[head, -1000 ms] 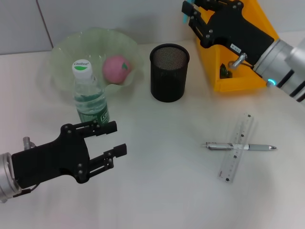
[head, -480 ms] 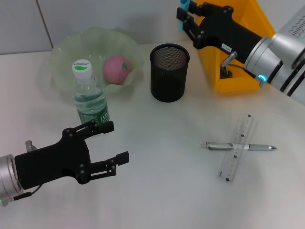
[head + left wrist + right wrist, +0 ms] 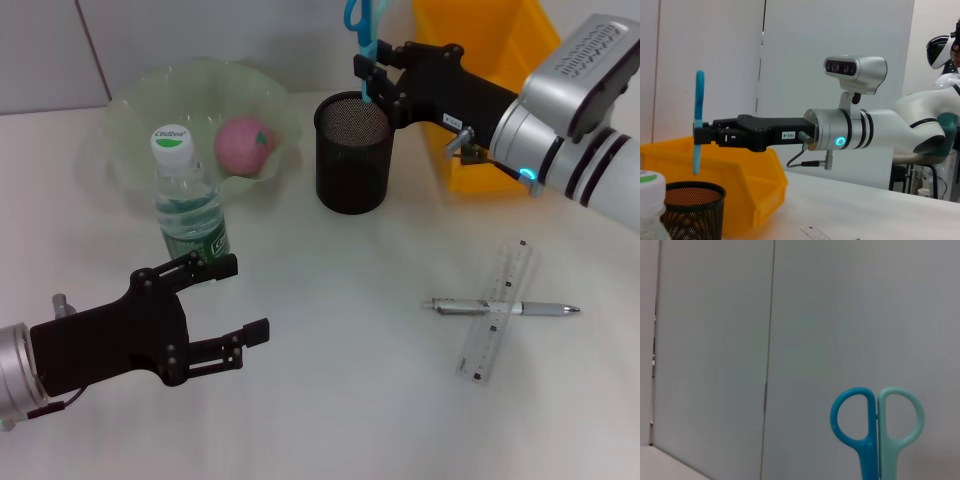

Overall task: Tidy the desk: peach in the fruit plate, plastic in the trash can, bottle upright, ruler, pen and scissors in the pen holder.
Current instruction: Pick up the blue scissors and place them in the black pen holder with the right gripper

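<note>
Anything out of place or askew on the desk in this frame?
The pen lies loose on the desk, crossed over the ruler; neither is in the pen holder. Otherwise fine: the right gripper holds the scissors above the holder.

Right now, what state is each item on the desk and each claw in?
scissors: held upright over pen holder
pen holder: upright
bottle: upright, capped
peach: in fruit plate
pen: lying across ruler
right claw: shut on scissors
left claw: open, holding nothing
</note>
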Available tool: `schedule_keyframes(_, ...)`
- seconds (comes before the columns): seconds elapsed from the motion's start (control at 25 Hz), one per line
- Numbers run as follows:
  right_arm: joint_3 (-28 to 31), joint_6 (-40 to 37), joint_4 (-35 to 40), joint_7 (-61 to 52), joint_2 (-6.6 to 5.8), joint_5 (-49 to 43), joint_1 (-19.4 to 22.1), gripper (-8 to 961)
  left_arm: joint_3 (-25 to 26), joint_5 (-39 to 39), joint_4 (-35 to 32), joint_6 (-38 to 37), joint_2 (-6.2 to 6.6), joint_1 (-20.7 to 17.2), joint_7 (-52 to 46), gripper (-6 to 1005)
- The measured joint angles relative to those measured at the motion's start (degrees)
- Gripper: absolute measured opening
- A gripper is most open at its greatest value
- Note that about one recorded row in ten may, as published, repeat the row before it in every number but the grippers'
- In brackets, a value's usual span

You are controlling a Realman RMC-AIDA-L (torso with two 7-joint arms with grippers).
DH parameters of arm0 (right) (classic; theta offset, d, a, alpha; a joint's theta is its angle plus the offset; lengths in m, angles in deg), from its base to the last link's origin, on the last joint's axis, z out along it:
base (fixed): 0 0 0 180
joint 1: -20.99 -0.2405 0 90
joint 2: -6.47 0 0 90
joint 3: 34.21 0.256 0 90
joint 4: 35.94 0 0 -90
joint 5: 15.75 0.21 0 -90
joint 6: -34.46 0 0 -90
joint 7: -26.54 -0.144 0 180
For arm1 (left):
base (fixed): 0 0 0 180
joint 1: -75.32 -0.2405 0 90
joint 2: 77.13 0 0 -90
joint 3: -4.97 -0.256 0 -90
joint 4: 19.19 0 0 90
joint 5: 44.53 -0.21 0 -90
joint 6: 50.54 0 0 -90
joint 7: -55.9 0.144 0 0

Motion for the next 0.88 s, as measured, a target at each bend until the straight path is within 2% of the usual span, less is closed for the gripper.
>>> schedule_keyframes(0.4,-2.07,3.87,-1.62,-0.71,0.12,0.0,-1.37,309,-0.18,-0.42,0.32,0.53,-0.04,-0.19,0.48,840)
schedule_keyframes(0.88,-2.16,4.26,-3.01,-0.72,0.13,0.37,-1.58,319,-0.28,-0.45,0.5,0.67,-0.04,-0.74,0.86,840)
